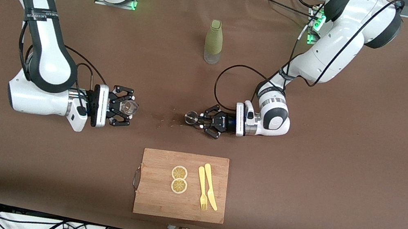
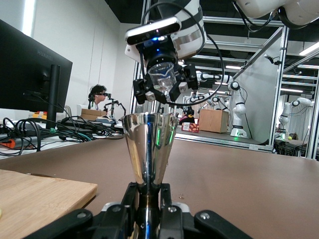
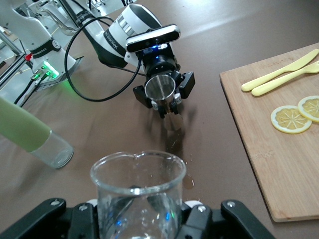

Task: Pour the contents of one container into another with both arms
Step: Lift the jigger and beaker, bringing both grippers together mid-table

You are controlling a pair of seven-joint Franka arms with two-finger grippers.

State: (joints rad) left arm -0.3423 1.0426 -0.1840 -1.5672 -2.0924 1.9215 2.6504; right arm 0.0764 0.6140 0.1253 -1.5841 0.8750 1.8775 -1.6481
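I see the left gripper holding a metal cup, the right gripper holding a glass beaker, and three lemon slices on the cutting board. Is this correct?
Not quite. The front view shows two lemon slices on the cutting board, not three. The rest holds: the left gripper is shut on the metal cup, and the right gripper is shut on the glass beaker.
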